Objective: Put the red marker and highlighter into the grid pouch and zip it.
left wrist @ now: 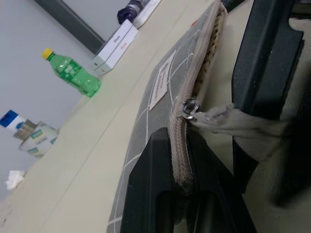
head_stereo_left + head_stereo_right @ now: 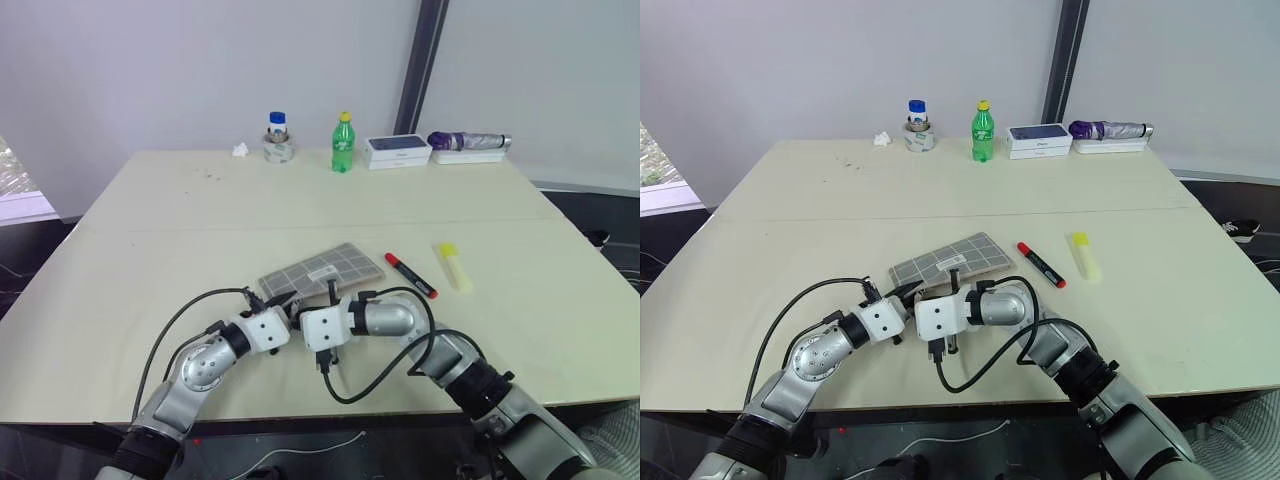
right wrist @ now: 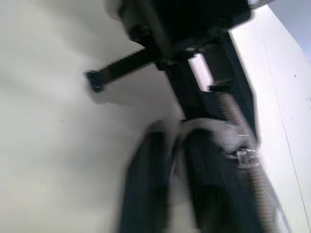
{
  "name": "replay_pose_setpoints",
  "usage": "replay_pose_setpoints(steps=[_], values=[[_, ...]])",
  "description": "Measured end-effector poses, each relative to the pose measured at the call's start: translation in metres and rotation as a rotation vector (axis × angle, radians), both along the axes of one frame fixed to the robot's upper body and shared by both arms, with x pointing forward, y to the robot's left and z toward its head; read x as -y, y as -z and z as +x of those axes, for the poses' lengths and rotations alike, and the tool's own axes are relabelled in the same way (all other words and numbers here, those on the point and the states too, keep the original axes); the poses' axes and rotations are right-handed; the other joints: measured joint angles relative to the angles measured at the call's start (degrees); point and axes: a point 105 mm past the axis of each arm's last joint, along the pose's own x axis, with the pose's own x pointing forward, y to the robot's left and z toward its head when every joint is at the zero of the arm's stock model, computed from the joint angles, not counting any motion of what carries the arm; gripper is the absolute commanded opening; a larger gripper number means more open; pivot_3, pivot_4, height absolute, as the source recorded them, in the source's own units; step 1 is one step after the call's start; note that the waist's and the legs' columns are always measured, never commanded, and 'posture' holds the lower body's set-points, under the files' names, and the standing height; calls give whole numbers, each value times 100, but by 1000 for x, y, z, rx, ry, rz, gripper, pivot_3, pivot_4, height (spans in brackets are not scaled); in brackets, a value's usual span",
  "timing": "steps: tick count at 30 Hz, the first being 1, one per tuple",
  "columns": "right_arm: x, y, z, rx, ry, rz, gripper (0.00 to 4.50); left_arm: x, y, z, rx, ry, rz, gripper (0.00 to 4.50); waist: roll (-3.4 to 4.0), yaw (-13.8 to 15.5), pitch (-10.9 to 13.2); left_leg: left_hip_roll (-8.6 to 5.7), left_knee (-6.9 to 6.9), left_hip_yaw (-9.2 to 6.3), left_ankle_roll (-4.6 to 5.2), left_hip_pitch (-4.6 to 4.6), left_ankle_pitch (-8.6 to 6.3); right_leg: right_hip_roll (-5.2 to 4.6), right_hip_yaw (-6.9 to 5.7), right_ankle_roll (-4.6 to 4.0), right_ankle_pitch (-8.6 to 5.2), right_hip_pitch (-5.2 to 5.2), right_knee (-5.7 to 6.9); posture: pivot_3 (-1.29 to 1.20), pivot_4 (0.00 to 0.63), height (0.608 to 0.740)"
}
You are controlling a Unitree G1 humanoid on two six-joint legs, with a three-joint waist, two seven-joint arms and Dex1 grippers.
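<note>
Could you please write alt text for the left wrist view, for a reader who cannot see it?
The left end effector is shut on the zipper edge of the grid pouch, beside its metal zipper pull and grey fabric tab. The pouch lies on a pale table; behind it stand a green bottle and a white box.

1. Beige table [image 2: 300,200], seam across the middle.
2. Plain pale wall [image 2: 200,60] behind; dark vertical post [image 2: 420,60].
3. Dark floor [image 2: 590,205] at right.
4. Bright window [image 2: 15,175] at far left; light even.
</note>
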Motion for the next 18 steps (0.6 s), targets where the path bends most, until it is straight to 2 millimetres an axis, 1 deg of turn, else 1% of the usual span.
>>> replay_pose_setpoints(steps=[2, 5, 8, 10, 12, 13, 15, 16, 18], values=[[6, 2, 1, -7, 17, 5, 2929, -2, 0, 0, 1, -7, 2, 0, 0, 8, 0, -1, 2, 0, 0, 0, 0, -1, 0, 0, 0, 2, 0, 0, 150, 740], [25, 3, 5, 8, 62, -9, 4478, -4, 0, 1, 8, -17, 2, 0, 0, 17, 0, -1, 6, 1, 1, 0, 0, -2, -2, 0, 0, 5, 0, 0, 150, 740], [46, 2, 5, 34, 118, 2, 4478, -6, -2, 1, 14, -25, 1, 0, 0, 13, 0, 0, 5, 1, 0, 0, 0, -1, -2, 0, 0, 6, -1, 0, 150, 740], [66, 3, 3, 26, 187, 29, 4478, -8, -2, 1, 18, -28, 9, 0, -1, 20, 0, 0, 6, 2, 0, 0, -1, -1, -5, 0, 0, 8, -3, 0, 150, 740], [78, -1, 3, -14, 280, 142, 4478, -13, -3, 1, 30, -39, 16, 0, -1, 16, 1, 1, 5, 2, 0, 1, 0, -1, -5, 0, 0, 10, -4, 0, 150, 740], [88, -7, 6, -51, 365, 258, 4478, -16, -5, 1, 40, -47, 16, 0, -2, 3, 0, 5, 4, 1, -1, 3, 0, 1, -6, 0, 0, 13, -4, 0, 150, 740], [99, -13, 8, -108, 477, 429, 4478, -17, -6, 1, 48, -49, 15, 0, -1, 0, 0, 5, 1, 2, -3, 6, 1, 2, -5, 0, 0, 14, -3, 0, 150, 740], [106, -14, 8, -131, 522, 482, 4478, -17, -6, 1, 49, -51, 16, 0, -1, 5, 0, 6, 2, 1, -3, 6, 1, 2, -6, 0, 0, 15, -4, 0, 150, 740], [128, -13, 7, -169, 644, 575, 4478, -20, -5, 1, 50, -56, 22, 0, -2, 21, 0, 6, 2, 1, -1, 6, 0, -4, -6, 0, 0, 17, -5, 0, 150, 740]])
